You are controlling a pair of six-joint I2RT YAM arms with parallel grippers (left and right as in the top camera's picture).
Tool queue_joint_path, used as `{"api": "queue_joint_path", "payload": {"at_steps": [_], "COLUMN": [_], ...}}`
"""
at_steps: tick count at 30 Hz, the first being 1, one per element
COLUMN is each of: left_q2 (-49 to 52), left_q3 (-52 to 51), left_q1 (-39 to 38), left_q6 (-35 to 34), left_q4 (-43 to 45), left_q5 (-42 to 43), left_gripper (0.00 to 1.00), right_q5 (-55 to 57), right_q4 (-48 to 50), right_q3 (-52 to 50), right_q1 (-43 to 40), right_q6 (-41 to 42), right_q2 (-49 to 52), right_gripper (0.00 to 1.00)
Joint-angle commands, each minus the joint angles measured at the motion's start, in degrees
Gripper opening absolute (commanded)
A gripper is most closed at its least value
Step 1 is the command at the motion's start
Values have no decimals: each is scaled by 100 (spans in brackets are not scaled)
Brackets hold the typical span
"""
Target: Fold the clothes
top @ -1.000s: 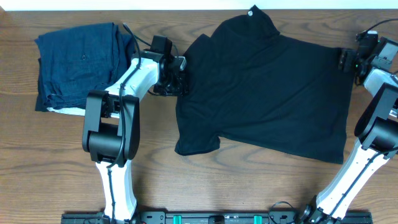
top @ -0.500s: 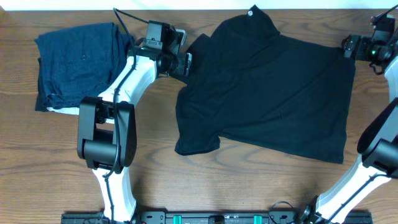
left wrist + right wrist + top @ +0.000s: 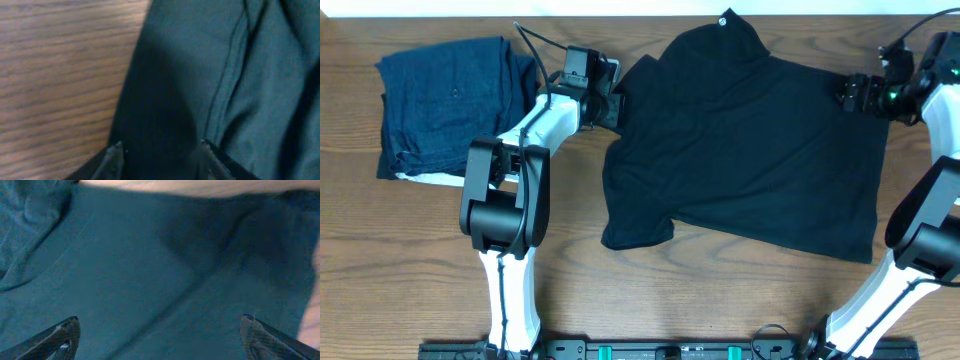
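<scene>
The right gripper has slid inward over the shirt. It and the left gripper gape open, so shallow pinches could slip off.

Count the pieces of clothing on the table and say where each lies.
2. The black shirt lies spread across the centre and right; the dark blue folded stack sits at the left. The stack may hide more pieces.

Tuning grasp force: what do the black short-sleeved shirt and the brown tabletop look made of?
Black short-sleeved shirt: soft matte fabric, probably a cotton-like knit; it lies in loose wrinkles and shows a stitched seam. Brown tabletop: wood or wood-look laminate; grain lines run across it, which one is unclear.
</scene>
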Motion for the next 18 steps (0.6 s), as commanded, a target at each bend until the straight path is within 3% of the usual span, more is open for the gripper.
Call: {"api": "queue_joint_path", "payload": {"at_steps": [1,7,12,18], "left_q2": [181,181,181,179], "left_q3": [37,37,35,35], "left_q1": [11,17,15,17], "left_q6": [22,22,-146,-605], "left_q4": [-339,-1434,-2083,-2240], "left_q5": [-450,-1106,-1150,-1150], "left_gripper": [46,46,46,45], "right_q5": [-83,-76,267,1237], "right_q4": [-181,-925,-1565,-2247], "right_q3": [-39,-39,-39,-66], "right_q1": [149,197,188,201], "right_q6": [59,61,334,898], "right_q2": [31,31,31,31], "right_gripper": [99,99,99,99]}}
